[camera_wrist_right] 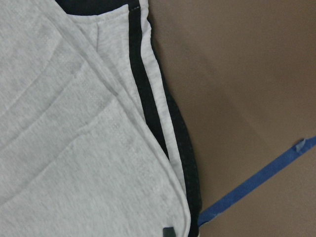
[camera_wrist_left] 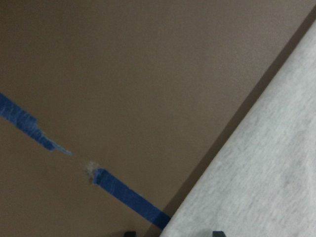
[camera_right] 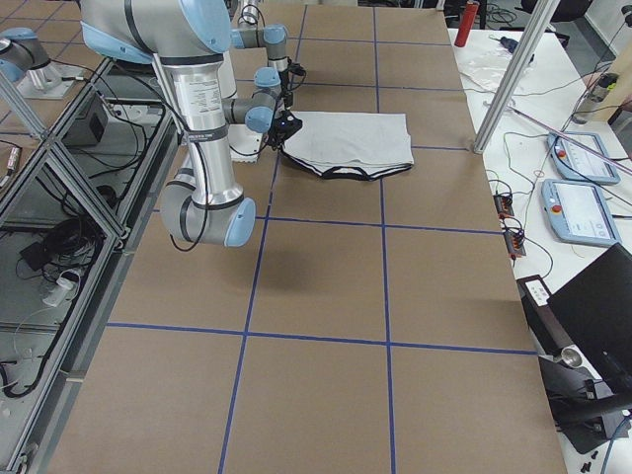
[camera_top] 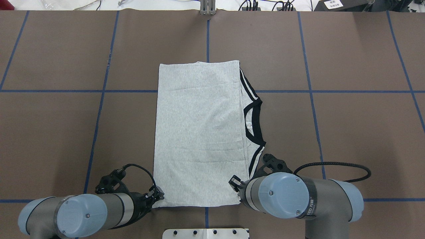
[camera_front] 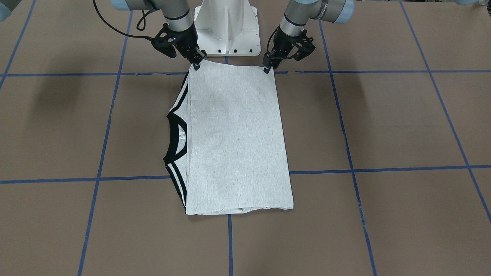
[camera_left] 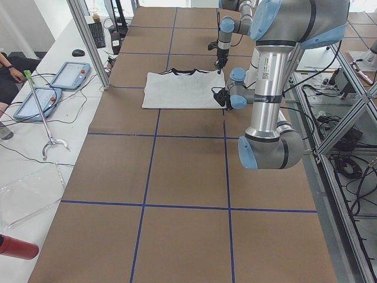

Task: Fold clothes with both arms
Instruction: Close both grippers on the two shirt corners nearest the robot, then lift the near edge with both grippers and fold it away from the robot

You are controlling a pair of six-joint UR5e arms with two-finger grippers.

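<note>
The light grey T-shirt lies folded into a long flat rectangle on the brown table. Its black collar and black shoulder stripes show along the edge on my right. The print is hidden. My left gripper is at the shirt's near left corner. In the left wrist view its two fingertips stand apart on either side of the cloth edge. My right gripper is at the near right corner, its fingers closed on the hem.
The white pedestal stands just behind both grippers. Blue tape lines grid the table. A side bench with two pendants, a grabber stick and a red bottle runs along the far side, with a person's arm nearby.
</note>
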